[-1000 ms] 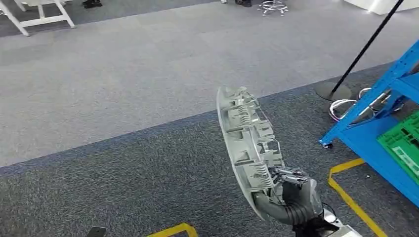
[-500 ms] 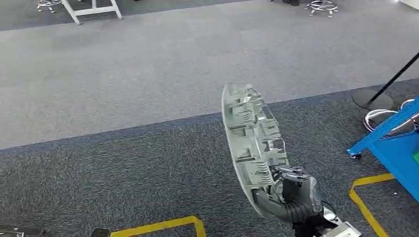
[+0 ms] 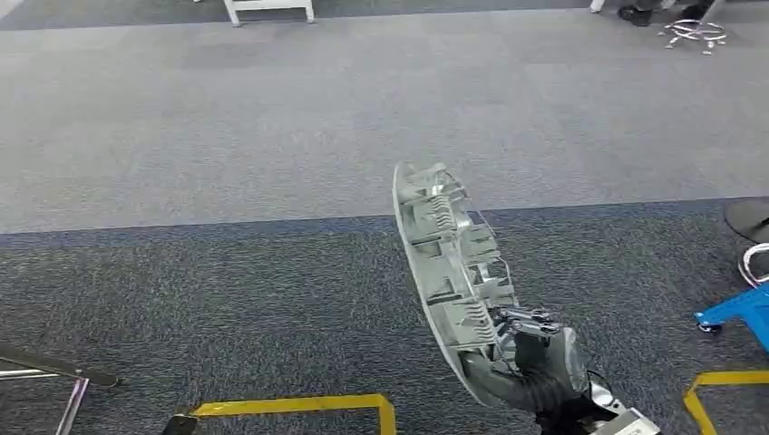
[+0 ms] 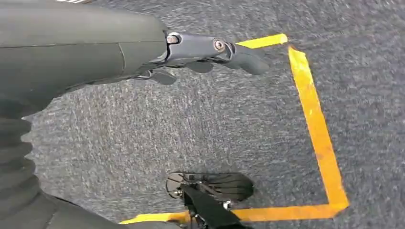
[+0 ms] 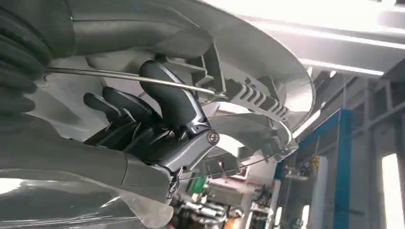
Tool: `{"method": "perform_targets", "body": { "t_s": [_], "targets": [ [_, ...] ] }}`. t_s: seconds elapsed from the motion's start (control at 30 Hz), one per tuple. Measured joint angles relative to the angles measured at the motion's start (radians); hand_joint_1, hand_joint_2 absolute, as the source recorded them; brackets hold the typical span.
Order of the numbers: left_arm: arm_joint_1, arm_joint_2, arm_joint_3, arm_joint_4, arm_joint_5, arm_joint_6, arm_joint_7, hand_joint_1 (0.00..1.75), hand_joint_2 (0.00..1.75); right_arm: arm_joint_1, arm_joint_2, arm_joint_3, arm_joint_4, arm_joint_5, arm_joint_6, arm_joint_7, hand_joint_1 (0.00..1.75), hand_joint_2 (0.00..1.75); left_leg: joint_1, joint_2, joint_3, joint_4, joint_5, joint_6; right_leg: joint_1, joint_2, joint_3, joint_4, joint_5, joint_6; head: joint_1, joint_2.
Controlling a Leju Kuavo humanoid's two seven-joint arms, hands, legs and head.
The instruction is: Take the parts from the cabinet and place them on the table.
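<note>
A long, curved, light grey plastic part (image 3: 453, 272) with moulded ribs and clips on its inner side is being grasped by the right hand (image 3: 535, 362) in the lower right of the head view. The part is being held nearly upright above the floor, its lower end in the hand and its upper end reaching towards the middle of the frame, slightly tilted to the left. In the right wrist view, the dark fingers (image 5: 125, 106) and the thick grey thumb (image 5: 169, 95) are being pressed into the ribbed inner side of the part (image 5: 248, 57), beside a thin metal rod (image 5: 129, 78).

The left hand (image 4: 205, 50) is being held over the dark grey carpet (image 4: 215, 124) in the left wrist view; nothing is being gripped, and the fingers are lying stretched out and slightly apart. Yellow tape (image 4: 315, 124) is being seen on the carpet under it, forming a corner.

In the head view, a lighter grey carpet strip (image 3: 272, 118) is lying across the upper half of the frame, and a blue metal frame foot (image 3: 739, 308) is being seen at the right edge.
</note>
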Motion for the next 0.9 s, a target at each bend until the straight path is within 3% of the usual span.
{"method": "perform_targets", "body": {
  "t_s": [0.03,0.13,0.17,0.2,0.23,0.27,0.33,0.37,0.4,0.47,0.5,0.53,0.6,0.67,0.7,0.73,0.77,0.83,0.87,0.9],
  "targets": [
    [-0.003,0.000,-0.001,0.000,0.000,0.000,0.000,0.00,1.75,0.001,0.000,0.000,0.001,0.001,0.004,0.001,1.75,1.75,-0.005,-0.008,-0.010,0.011,-0.002,-0.006,-0.003,0.025,0.010,-0.018,-0.009,0.003,0.000,0.000],
    [0.001,-0.001,-0.003,0.000,-0.013,0.004,0.000,0.00,1.75,0.002,0.000,-0.001,0.002,0.000,0.008,0.001,1.75,1.75,0.005,-0.031,-0.021,0.010,0.007,-0.019,0.005,0.005,0.012,-0.015,-0.008,-0.006,0.000,0.000],
    [0.002,-0.002,-0.005,0.000,-0.020,0.010,0.000,0.00,1.75,0.005,0.000,-0.002,0.002,-0.004,0.008,0.000,1.75,1.75,0.004,-0.039,-0.023,0.014,0.004,-0.024,-0.001,-0.007,0.015,-0.022,-0.003,-0.013,-0.002,0.000],
    [0.002,-0.006,-0.006,0.000,-0.021,0.019,0.000,0.00,1.75,0.008,-0.001,-0.006,0.001,-0.010,0.010,-0.004,1.75,1.75,0.000,0.003,-0.028,0.027,-0.009,-0.030,-0.003,-0.019,0.019,-0.024,-0.003,-0.017,-0.002,0.000],
    [-0.001,-0.009,-0.010,0.000,-0.023,0.027,-0.002,0.00,1.75,0.016,-0.002,-0.013,-0.005,-0.018,0.010,-0.009,1.75,1.75,0.000,0.035,-0.047,0.071,-0.038,-0.036,-0.003,-0.032,0.021,-0.025,-0.005,-0.023,-0.014,0.000],
    [-0.007,-0.015,-0.012,0.000,-0.024,0.032,-0.002,0.00,1.75,0.024,-0.002,-0.022,-0.010,-0.025,0.012,-0.013,1.75,1.75,0.005,0.051,-0.079,0.140,-0.073,-0.042,-0.001,-0.046,0.023,-0.025,-0.007,-0.026,-0.013,0.000],
    [-0.013,-0.024,-0.015,0.000,-0.030,0.040,-0.003,0.00,1.75,0.032,-0.009,-0.037,-0.015,-0.032,0.019,-0.017,1.75,1.75,0.015,0.063,-0.154,0.299,-0.137,-0.049,0.001,-0.074,0.023,-0.024,-0.010,-0.028,-0.013,0.000],
    [-0.013,-0.027,-0.018,0.001,-0.030,0.042,-0.002,0.00,1.75,0.035,-0.011,-0.042,-0.015,-0.033,0.024,-0.017,1.75,1.75,0.020,0.063,-0.170,0.330,-0.136,-0.053,0.001,-0.085,0.024,-0.024,-0.011,-0.027,-0.013,0.000],
    [-0.012,-0.030,-0.019,0.001,-0.030,0.044,0.003,0.00,1.75,0.038,-0.011,-0.050,-0.016,-0.036,0.029,-0.017,1.75,1.75,0.024,0.064,-0.163,0.314,-0.115,-0.055,0.001,-0.094,0.026,-0.024,-0.014,-0.026,-0.013,0.000],
    [-0.012,-0.031,-0.020,0.002,-0.030,0.046,0.005,0.00,1.75,0.041,-0.011,-0.060,-0.021,-0.036,0.039,-0.017,1.75,1.75,0.028,0.081,-0.088,0.159,-0.021,-0.055,0.001,-0.113,0.035,-0.024,-0.019,-0.022,-0.013,0.000],
    [-0.012,-0.032,-0.021,0.002,-0.030,0.047,0.005,0.00,1.75,0.041,-0.011,-0.063,-0.023,-0.036,0.042,-0.017,1.75,1.75,0.028,0.106,-0.044,0.070,0.018,-0.052,0.001,-0.121,0.041,-0.024,-0.023,-0.018,-0.013,0.000],
    [-0.015,-0.034,-0.021,0.002,-0.030,0.049,0.005,0.00,1.75,0.041,-0.011,-0.067,-0.024,-0.036,0.046,-0.018,1.75,1.75,0.014,0.150,-0.026,0.042,-0.002,-0.050,0.005,-0.129,0.042,-0.024,-0.027,-0.011,-0.012,0.000],
    [-0.018,-0.037,-0.021,0.002,-0.030,0.050,0.005,0.00,1.75,0.042,-0.011,-0.076,-0.026,-0.036,0.048,-0.019,1.75,1.75,0.006,0.141,-0.032,0.026,-0.004,-0.034,0.008,-0.147,0.041,-0.023,-0.030,0.002,-0.010,0.000],
    [-0.012,-0.036,-0.021,0.002,-0.030,0.051,0.005,0.00,1.75,0.042,-0.011,-0.077,-0.026,-0.036,0.048,-0.018,1.75,1.75,0.002,0.117,-0.034,0.021,-0.004,-0.020,0.005,-0.170,0.050,-0.030,-0.033,0.016,-0.011,0.000],
    [-0.011,-0.036,-0.021,0.002,-0.030,0.052,0.005,0.00,1.75,0.042,-0.011,-0.079,-0.027,-0.036,0.048,-0.018,1.75,1.75,0.010,0.106,-0.025,0.010,0.003,-0.010,-0.001,-0.160,0.043,-0.028,-0.043,0.023,-0.010,0.000],
    [-0.012,-0.037,-0.021,0.002,-0.030,0.052,0.005,0.00,1.75,0.041,-0.012,-0.081,-0.027,-0.035,0.050,-0.019,1.75,1.75,0.010,0.095,-0.024,0.007,0.005,-0.004,-0.003,-0.100,0.032,0.004,-0.063,0.022,-0.004,0.000],
    [-0.015,-0.037,-0.021,0.002,-0.029,0.052,0.004,0.00,1.75,0.043,-0.012,-0.083,-0.029,-0.035,0.050,-0.019,1.75,1.75,0.009,0.085,-0.025,0.008,0.005,0.003,-0.003,-0.071,-0.001,0.070,-0.097,0.020,-0.002,0.000],
    [-0.018,-0.040,-0.021,0.002,-0.030,0.051,0.001,0.00,1.75,0.046,-0.014,-0.084,-0.029,-0.035,0.052,-0.019,1.75,1.75,0.005,0.060,-0.025,0.008,0.004,0.010,0.001,-0.051,-0.096,0.248,-0.164,0.021,0.002,0.000],
    [-0.017,-0.040,-0.021,0.002,-0.030,0.051,0.001,0.00,1.75,0.047,-0.015,-0.084,-0.029,-0.035,0.053,-0.019,1.75,1.75,0.003,0.048,-0.024,0.008,0.004,0.011,0.002,-0.050,-0.127,0.295,-0.169,0.020,0.002,0.000],
    [-0.016,-0.042,-0.021,0.002,-0.031,0.051,0.001,0.00,1.75,0.051,-0.015,-0.087,-0.029,-0.035,0.053,-0.018,1.75,1.75,0.002,0.032,-0.022,0.008,0.004,0.011,0.003,-0.050,-0.137,0.292,-0.145,0.018,0.002,0.000]
  ]
}}
